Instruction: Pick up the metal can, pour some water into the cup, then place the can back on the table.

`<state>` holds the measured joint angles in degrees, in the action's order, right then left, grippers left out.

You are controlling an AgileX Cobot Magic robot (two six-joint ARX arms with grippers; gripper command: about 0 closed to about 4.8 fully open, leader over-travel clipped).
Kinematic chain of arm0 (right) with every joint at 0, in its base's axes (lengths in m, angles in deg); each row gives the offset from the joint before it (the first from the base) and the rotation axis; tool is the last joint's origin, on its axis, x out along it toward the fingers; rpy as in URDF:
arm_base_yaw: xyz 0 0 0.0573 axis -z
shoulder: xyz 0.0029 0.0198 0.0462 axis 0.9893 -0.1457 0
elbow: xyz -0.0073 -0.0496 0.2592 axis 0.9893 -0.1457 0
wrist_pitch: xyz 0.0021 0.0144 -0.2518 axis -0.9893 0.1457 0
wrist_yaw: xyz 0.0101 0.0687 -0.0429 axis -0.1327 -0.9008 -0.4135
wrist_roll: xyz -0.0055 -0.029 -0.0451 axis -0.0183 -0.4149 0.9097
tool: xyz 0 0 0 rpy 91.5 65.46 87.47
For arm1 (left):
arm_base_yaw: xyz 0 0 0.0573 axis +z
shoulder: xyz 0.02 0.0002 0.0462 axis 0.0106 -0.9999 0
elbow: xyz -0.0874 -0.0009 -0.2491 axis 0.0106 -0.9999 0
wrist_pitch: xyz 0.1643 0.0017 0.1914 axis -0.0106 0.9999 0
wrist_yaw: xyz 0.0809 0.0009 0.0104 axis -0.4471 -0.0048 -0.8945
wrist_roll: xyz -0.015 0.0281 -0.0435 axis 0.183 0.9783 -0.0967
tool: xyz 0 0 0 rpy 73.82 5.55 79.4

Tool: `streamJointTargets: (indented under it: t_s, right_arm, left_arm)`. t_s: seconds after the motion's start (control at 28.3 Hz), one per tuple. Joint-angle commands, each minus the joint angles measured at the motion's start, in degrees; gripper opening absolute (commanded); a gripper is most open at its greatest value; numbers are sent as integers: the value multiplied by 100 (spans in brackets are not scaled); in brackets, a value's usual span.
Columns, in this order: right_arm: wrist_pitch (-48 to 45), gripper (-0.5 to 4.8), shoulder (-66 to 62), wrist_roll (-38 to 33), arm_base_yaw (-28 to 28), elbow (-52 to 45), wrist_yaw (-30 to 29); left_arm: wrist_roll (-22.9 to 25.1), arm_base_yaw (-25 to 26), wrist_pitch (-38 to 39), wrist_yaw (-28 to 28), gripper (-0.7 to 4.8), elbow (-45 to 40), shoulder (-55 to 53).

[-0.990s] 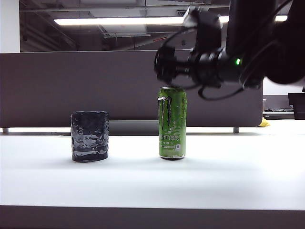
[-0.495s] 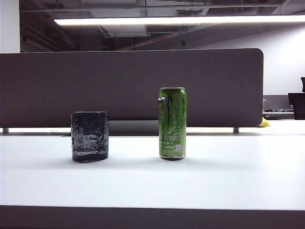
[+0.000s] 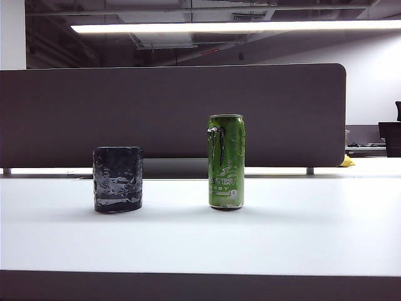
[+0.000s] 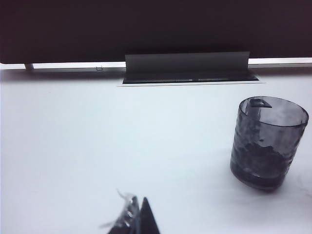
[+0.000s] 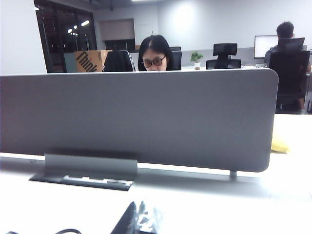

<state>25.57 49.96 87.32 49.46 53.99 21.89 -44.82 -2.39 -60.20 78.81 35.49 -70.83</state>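
Note:
The green metal can [image 3: 226,162] stands upright on the white table [image 3: 200,244], right of the middle. The dark crinkled cup [image 3: 118,179] stands upright to its left, a can's height away. Neither arm shows in the exterior view. In the left wrist view my left gripper [image 4: 138,217] is shut and empty, fingertips together low over the table, with the cup [image 4: 267,144] off to one side and well apart from it. My right gripper [image 5: 139,219] is shut on nothing, its tips high above the table and facing the partition; the can is out of that view.
A dark grey partition panel [image 3: 156,113] runs along the back of the table, with a raised cable flap [image 4: 187,68] at its foot. A yellow object [image 5: 280,145] lies past the partition's right end. A person [image 5: 155,54] sits behind the partition.
The right arm, which hung above and right of the can a second ago, has pulled out of the exterior view. Can and cup have not moved.

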Motion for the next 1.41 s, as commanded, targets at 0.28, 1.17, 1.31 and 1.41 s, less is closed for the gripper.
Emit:
streamJointTargets:
  t_s: [0.28,1.17,1.31,1.41]
  right_arm:
    - [221,0,529,4,-9,17,-7]
    - [1056,0,586,22,2004,-758,-1917]
    - [774,0,876,-212,2411,-1329,-1917]
    - [592,0,1252,-221,2544,-1733,-1904]
  left_arm:
    - [0,13,-74,0,-5,7,-7]
    - [0,11,-74,-2,-5,7,-7]
    - [0,11,-74,-2,-5,7,-7]
    - [0,13,-74,0,-5,7,-7]
